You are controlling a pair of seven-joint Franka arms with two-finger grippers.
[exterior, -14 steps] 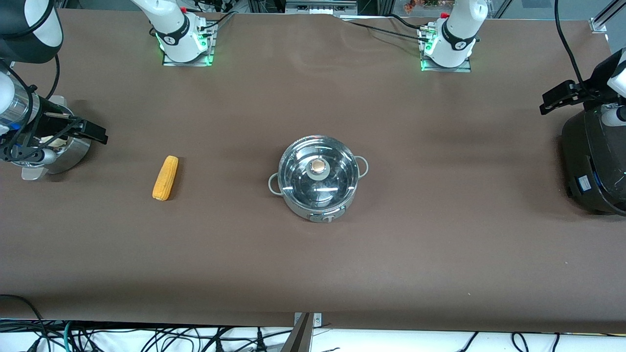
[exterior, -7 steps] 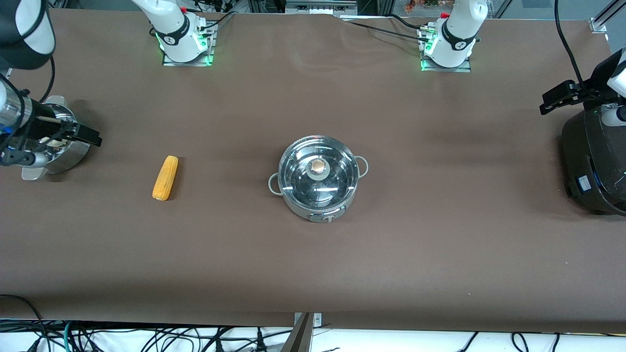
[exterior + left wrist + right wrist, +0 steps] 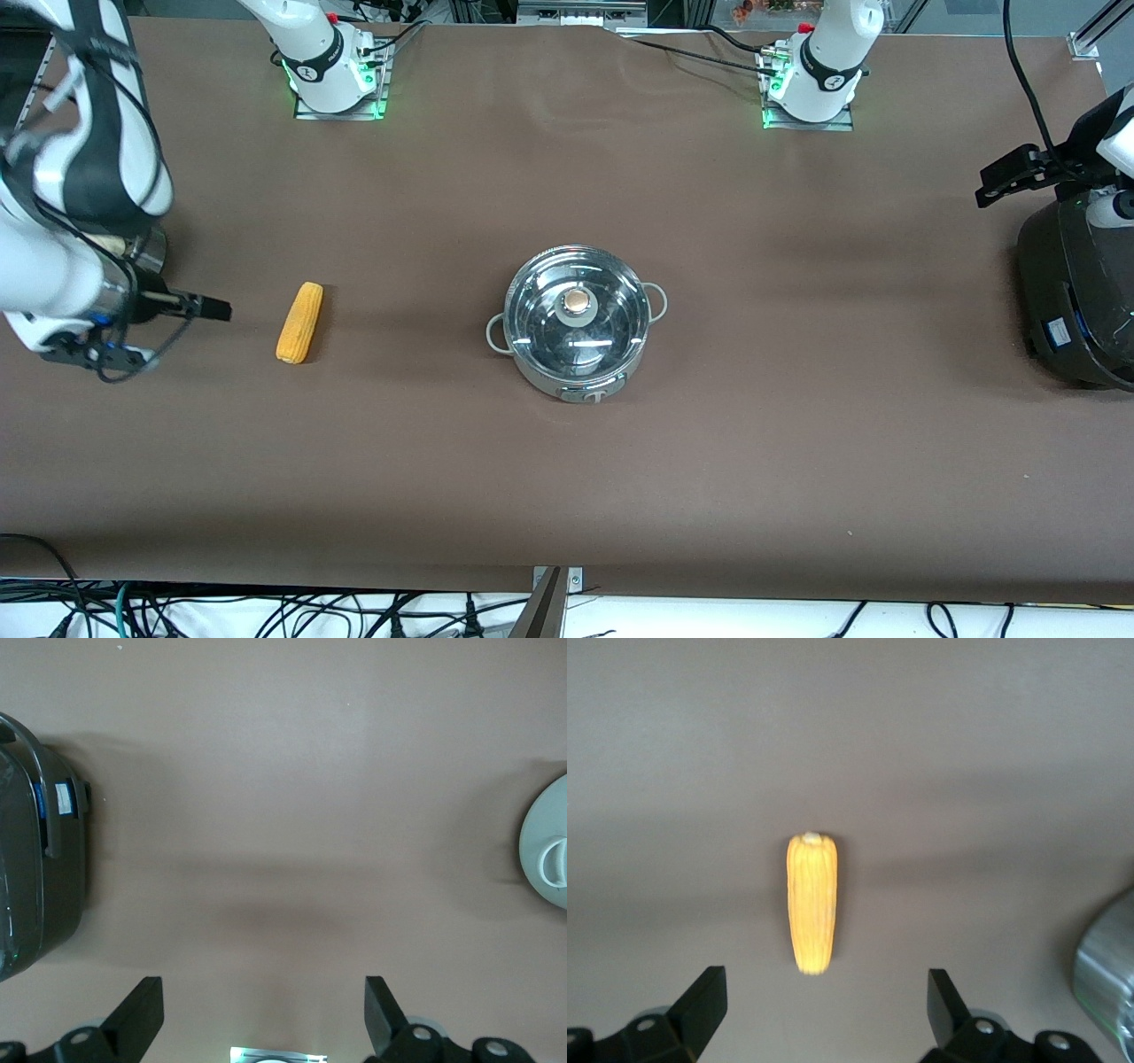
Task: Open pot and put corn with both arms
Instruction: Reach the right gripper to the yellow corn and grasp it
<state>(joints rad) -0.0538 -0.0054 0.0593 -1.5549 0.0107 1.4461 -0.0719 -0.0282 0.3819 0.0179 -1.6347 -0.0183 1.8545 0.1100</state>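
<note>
The pot (image 3: 576, 337) stands in the middle of the table, shiny steel with two grey loop handles. Its glass lid (image 3: 611, 297) with the tan knob (image 3: 577, 302) is on it. The corn (image 3: 299, 322) lies on the table toward the right arm's end, well apart from the pot. My right gripper (image 3: 213, 308) is coming down, still high, beside the corn, on its side away from the pot. In the right wrist view the corn (image 3: 811, 902) lies just ahead of the open, empty gripper (image 3: 826, 997). My left gripper (image 3: 997, 182) waits beside the black cooker, open and empty (image 3: 263, 1005).
A big black cooker (image 3: 1076, 292) sits at the left arm's end, also in the left wrist view (image 3: 35, 842). A steel steamer pot (image 3: 152, 251) is mostly hidden under the right arm. A pale round object (image 3: 549, 855) shows at the left wrist view's edge.
My right arm has swung off the steamer pot, nearer to the front camera and toward the corn. The left arm, pot and corn have not moved.
</note>
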